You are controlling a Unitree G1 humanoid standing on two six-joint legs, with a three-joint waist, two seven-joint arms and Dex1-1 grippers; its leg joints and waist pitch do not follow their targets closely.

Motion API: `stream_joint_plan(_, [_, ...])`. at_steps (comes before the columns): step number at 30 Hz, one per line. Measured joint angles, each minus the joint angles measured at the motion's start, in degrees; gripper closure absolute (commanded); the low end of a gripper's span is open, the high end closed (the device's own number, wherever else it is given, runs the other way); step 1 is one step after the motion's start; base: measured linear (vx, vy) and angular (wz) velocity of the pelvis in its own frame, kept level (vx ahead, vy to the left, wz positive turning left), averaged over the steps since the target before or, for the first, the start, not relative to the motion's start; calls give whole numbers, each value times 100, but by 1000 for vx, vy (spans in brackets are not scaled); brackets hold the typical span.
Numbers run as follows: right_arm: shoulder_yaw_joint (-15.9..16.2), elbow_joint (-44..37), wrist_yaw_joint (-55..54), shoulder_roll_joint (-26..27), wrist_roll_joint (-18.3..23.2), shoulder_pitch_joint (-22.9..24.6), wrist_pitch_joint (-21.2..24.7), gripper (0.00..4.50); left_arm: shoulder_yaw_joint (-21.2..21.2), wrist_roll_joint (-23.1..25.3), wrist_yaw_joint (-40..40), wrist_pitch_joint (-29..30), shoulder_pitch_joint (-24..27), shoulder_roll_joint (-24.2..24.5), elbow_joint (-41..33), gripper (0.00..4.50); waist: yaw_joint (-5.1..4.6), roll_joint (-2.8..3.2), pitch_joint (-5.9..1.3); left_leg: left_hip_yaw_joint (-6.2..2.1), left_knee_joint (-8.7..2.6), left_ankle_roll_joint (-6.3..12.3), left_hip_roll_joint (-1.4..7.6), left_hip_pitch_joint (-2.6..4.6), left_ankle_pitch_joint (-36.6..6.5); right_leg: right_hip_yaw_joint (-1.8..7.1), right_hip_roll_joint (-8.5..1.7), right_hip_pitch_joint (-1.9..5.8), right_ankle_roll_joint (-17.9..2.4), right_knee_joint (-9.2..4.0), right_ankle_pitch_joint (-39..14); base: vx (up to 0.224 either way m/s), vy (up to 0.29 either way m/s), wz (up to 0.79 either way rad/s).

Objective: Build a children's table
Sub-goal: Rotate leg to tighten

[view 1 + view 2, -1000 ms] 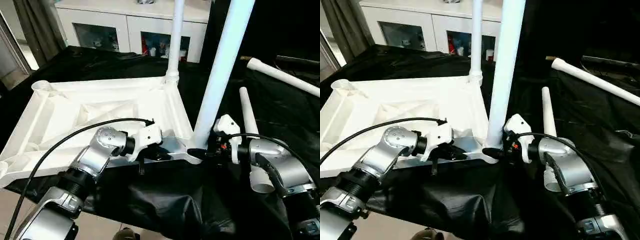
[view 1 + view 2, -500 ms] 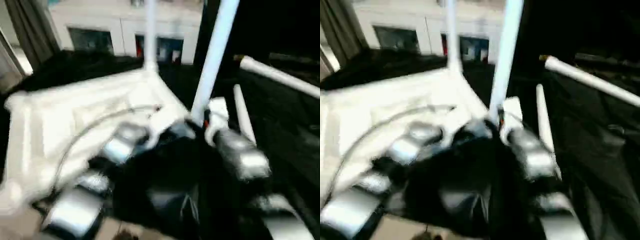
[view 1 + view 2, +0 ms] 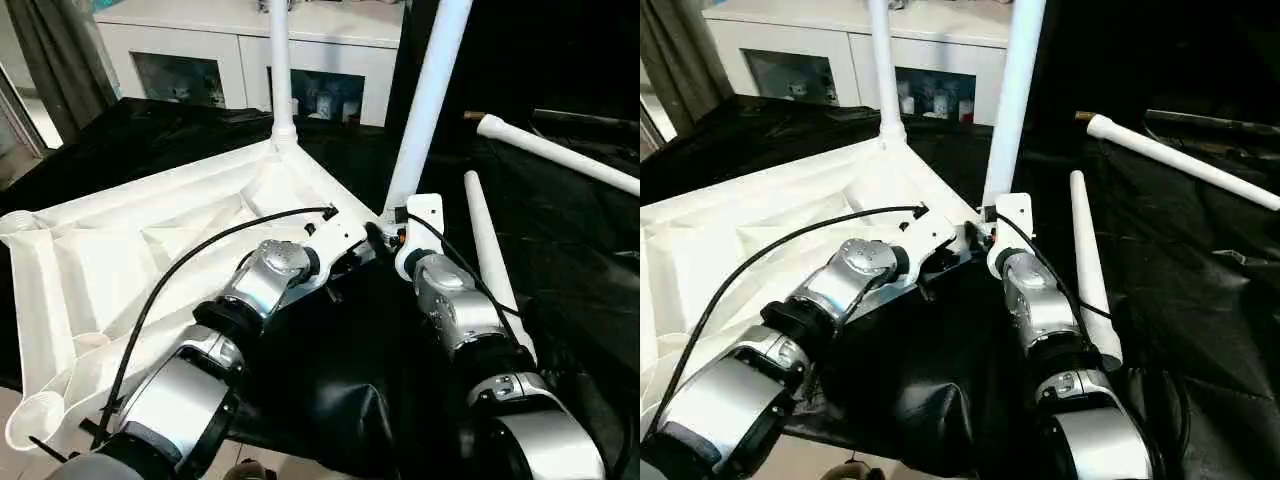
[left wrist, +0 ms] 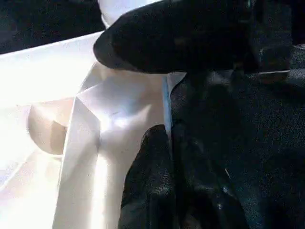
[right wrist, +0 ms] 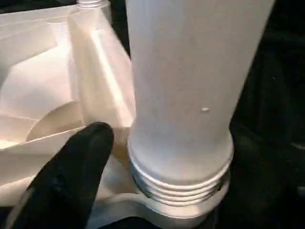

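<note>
The white plastic rectangular tabletop (image 3: 150, 250) lies upside down on the black-draped desk (image 3: 560, 250), its ribbed underside facing up and a round corner socket (image 3: 20, 222) open at its far-left corner. Two long white tubular legs stand upright in sockets — the far leg (image 3: 280, 70) at the back corner, the near leg (image 3: 428, 100) at the corner closest to the grippers. In the right wrist view the near leg's ringed base (image 5: 178, 171) sits down in its socket.

Two more white tubular legs lie loose on the black cloth to the right: one (image 3: 488, 255) just beside the right forearm, the other (image 3: 560, 155) farther back, well apart from the tabletop.

The left gripper (image 3: 350, 262) is at the tabletop's near edge beside the near leg; in the left wrist view its black fingers (image 4: 152, 181) are pressed together on the thin rim wall of the tabletop, seemingly pinching it, though the contact is dark and hard to confirm. The right gripper (image 3: 385, 238) sits at the foot of the near leg. One black finger (image 5: 71, 167) shows beside the leg's base, not touching it — its fingers are apart.

A white glass-door cabinet (image 3: 250, 50) stands behind the desk.
</note>
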Motion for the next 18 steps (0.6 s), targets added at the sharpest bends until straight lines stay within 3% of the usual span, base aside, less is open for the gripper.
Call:
stream_joint_plan(3, [122,-222,510,-268,-16,167,-7,42,0,-8,-201,-133,30,81,-25,450,7,0,0,0,-7,1,1,-7,0,-1,2,-1,1,-14,-1,0,0,0])
stream_joint_plan(7, [589,-1024,1989,-1100,-8,707,2,42,-5,-93,-862,-433,290,380,-362,450,36,1,0,2,-18,18,1,-15,9,-3,3,1,2,-46,-1,0,0,0])
stream_joint_plan(15, [867,-2293,3925,-2138,421,1329,456,42,-6,-443,-2285,-516,841,952,-1187,450,85,31,-3,6,-23,22,3,-8,9,-2,3,3,2,-48,-1,0,0,0])
stream_joint_plan(18, [958,-2501,4272,-2262,498,1389,602,42,-31,-496,-2646,-516,984,1065,-1424,450,107,37,-3,6,-23,22,3,-6,9,-3,3,2,1,-40,0,0,0,0])
